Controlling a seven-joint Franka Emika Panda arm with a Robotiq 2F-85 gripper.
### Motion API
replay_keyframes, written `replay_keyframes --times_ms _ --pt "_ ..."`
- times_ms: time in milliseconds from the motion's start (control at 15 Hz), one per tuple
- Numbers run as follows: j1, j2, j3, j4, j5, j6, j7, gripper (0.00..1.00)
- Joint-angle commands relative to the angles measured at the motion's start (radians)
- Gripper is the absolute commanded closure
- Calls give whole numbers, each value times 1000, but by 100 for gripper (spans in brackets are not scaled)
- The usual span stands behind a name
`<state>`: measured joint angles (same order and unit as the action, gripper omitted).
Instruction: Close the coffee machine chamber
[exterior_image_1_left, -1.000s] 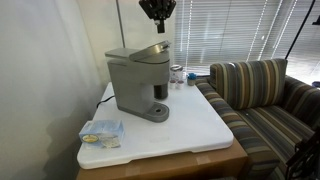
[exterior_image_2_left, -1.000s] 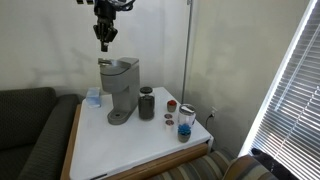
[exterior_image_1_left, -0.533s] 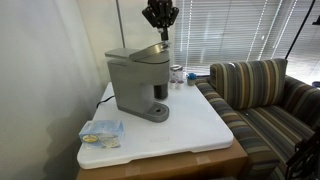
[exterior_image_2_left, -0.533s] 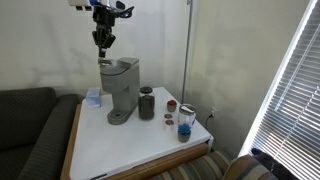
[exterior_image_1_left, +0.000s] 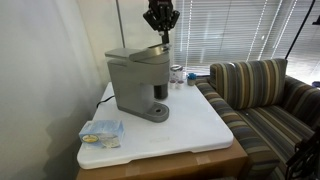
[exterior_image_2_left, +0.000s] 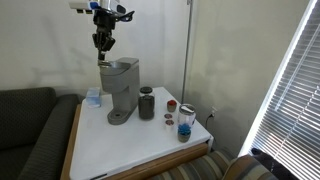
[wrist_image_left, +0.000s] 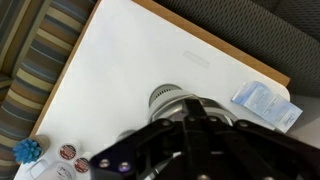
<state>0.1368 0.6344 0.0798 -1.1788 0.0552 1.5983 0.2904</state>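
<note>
Just above the coffee machine (exterior_image_1_left: 135, 85) chamber (exterior_image_1_left: 148, 50), fingers (exterior_image_1_left: 163, 36) fully together, empty.

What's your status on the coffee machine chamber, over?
Gripper shut, empty, right above the chamber front edge; contact unclear. Chamber on the coffee machine tilted up, not yet closed. Nothing between gripper and chamber.

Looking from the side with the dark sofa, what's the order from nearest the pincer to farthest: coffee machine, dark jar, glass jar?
1. Coffee machine, just under the pincer.
2. Dark jar, standing beside it on the table.
3. Glass jar, farther along, near the table's front corner.
</note>
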Motion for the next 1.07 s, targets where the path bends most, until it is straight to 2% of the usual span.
replay_keyframes --times_ms 0,533,1000 --pt "-6 35 -6 -5 36 -9 -21 100" --pt "-28 148 -5 79 82 -91 -40 100" --pt "-34 188 -9 168 105 -161 -37 100"
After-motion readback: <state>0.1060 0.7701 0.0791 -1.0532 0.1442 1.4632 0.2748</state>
